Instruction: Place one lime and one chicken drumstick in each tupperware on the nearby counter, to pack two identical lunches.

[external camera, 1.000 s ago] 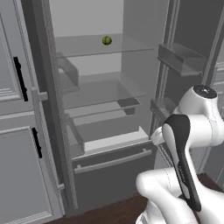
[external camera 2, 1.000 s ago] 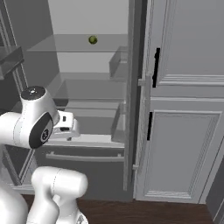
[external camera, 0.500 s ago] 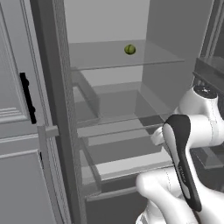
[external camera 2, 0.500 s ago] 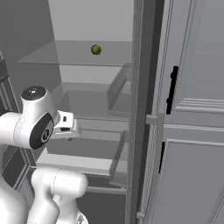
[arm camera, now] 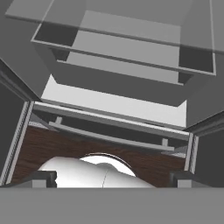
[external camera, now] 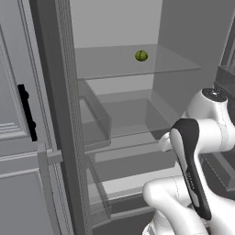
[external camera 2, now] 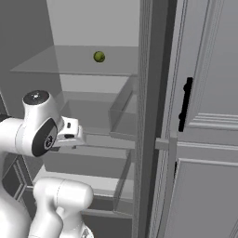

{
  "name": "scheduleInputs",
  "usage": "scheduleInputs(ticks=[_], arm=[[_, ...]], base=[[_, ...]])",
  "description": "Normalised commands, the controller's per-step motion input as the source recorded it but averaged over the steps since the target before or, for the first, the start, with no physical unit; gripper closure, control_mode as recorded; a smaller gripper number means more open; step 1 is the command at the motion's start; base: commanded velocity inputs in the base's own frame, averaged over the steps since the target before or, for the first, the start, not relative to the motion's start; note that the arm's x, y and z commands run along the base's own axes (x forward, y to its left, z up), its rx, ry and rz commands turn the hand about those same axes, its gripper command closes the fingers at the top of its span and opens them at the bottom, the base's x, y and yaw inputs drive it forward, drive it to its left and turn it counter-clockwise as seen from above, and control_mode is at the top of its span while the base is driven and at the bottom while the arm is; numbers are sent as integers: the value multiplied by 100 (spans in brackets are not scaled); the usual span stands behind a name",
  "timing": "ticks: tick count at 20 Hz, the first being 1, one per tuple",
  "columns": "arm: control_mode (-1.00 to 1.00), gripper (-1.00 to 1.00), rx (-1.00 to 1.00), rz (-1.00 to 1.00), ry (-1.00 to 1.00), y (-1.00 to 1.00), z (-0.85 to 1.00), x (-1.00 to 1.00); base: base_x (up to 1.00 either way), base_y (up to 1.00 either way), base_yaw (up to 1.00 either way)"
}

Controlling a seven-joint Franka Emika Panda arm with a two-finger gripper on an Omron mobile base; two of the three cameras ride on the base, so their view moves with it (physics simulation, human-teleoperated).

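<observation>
Fetching the first lime — nothing packed yet.
Your gripper (arm camera: 109,179) is wide open and empty, well below the lime (external camera: 141,56) on the fridge's upper shelf (external camera: 114,64) — raise and reach in.

My white arm with dark joints (external camera: 197,156) is folded up tight in front of the base, elbow high, wrist tipped downward. The two-finger gripper (arm camera: 111,178) hangs empty, its small dark fingertips (arm camera: 43,178) spread to full width.
</observation>
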Motion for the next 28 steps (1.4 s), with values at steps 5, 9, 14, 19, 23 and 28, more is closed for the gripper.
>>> scheduleInputs(ticks=[5, 9, 14, 19, 23, 28], arm=[[-100, -100, 0, 0, -54, 2, 33, -10], [-100, -100, 2, 0, -61, 18, 77, -1], [-100, -100, 2, 0, -47, 13, 100, 10], [-100, -100, 0, -6, -30, 7, 100, 56], [-100, -100, 0, -11, -12, 3, 97, 97], [-100, -100, 0, -10, 0, -2, 51, 100]], base=[[0, 0, 0], [0, 0, 0], [0, 0, 0], [0, 0, 0], [0, 0, 0], [0, 0, 0]])
